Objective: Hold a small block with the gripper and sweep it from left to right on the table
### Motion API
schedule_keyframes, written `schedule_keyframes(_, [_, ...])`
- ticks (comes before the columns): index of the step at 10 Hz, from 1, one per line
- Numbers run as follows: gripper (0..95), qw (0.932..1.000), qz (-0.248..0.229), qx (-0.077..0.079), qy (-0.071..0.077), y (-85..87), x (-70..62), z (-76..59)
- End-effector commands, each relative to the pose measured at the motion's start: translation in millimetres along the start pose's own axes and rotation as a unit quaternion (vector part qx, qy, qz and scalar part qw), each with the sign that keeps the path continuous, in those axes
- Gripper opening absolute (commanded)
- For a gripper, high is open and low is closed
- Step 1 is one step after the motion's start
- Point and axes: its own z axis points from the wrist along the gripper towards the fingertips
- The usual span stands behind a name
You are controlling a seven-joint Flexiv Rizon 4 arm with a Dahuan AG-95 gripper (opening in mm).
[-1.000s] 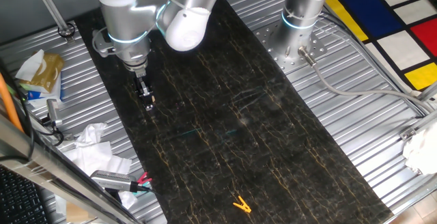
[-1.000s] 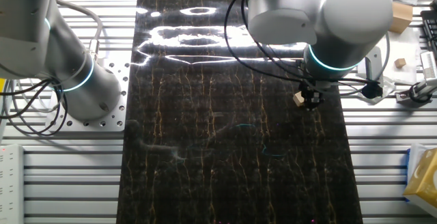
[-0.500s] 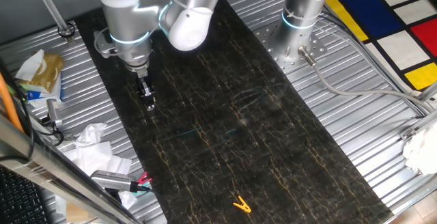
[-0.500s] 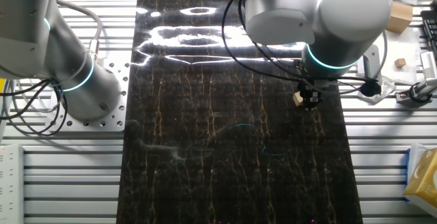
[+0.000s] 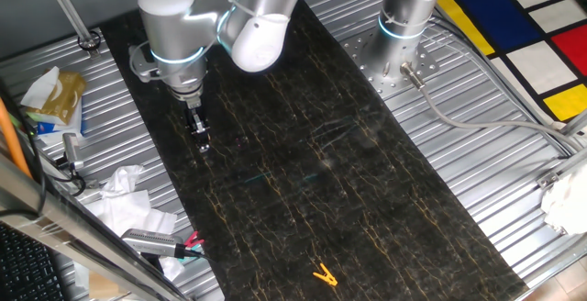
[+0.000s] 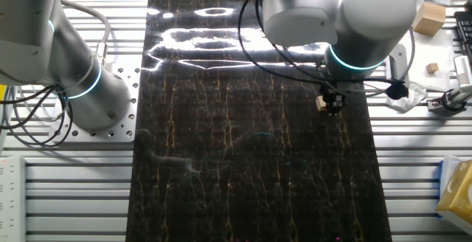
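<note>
Table (image 5: 367, 209), black and veined. Gripper (image 6: 334, 108) at its 3 o'clock edge in the other fixed view, fingers clenched on small block (image 6: 321, 103). Sweep apparently starting; next, drag block steadily across, keeping contact.

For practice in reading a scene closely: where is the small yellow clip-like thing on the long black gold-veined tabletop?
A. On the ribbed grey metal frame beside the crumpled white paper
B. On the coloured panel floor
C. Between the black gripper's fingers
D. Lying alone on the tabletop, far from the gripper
D: the small yellow clip-like thing lies by itself on the black gold-veined tabletop, far along it from the narrow black gripper.
</note>
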Motion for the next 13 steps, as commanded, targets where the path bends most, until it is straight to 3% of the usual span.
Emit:
schedule_keyframes(1, [57.0,1.0,0.0,0.001,-0.003,1.3,0.5,1.5])
schedule_keyframes(13, [57.0,1.0,0.006,0.004,-0.002,15.4,3.9,1.7])
